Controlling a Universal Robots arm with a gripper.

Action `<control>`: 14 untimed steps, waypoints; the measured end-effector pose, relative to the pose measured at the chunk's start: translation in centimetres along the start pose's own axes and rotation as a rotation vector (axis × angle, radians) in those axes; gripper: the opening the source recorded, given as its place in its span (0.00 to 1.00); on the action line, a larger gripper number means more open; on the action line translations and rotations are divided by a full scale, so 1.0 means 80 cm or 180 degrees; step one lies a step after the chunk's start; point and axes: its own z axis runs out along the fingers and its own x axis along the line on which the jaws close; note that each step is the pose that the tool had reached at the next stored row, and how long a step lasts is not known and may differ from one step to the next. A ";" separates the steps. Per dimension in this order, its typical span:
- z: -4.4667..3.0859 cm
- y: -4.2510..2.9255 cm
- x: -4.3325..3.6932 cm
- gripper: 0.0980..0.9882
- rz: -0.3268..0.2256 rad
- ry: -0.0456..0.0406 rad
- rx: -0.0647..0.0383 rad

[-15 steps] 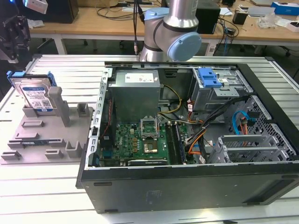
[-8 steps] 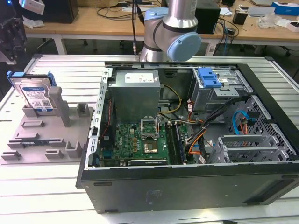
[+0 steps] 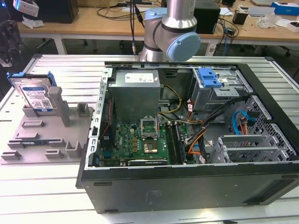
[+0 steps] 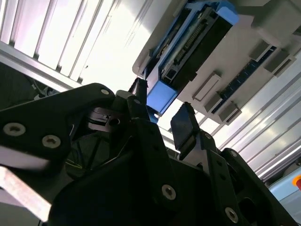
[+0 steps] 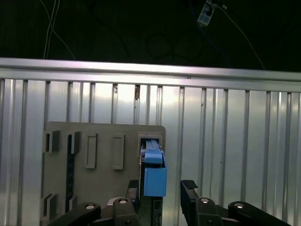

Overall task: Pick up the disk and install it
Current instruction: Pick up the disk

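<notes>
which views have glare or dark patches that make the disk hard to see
Second wrist view: the table glares white and the claw is a dark shape in front of the disk. First wrist view: black beyond the table, disk evenly lit. Exterior view: even light.

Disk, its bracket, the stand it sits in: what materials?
Disk: silvery metal casing by its dull sheen. Bracket: bright blue plastic, matte, probably moulded. Stand: uniform matte grey with blocky slots, likely plastic, possibly printed.

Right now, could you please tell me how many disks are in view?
1: the disk stands in the grey fixture at the exterior view's left; the drive cage may hide others.
</notes>
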 end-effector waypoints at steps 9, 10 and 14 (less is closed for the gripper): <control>0.0013 -0.0006 0.002 0.43 0.0097 0.0004 0.0000; 0.0014 -0.0006 0.002 0.43 0.0103 0.0004 -0.0001; 0.0014 -0.0006 0.002 0.43 0.0103 0.0004 -0.0001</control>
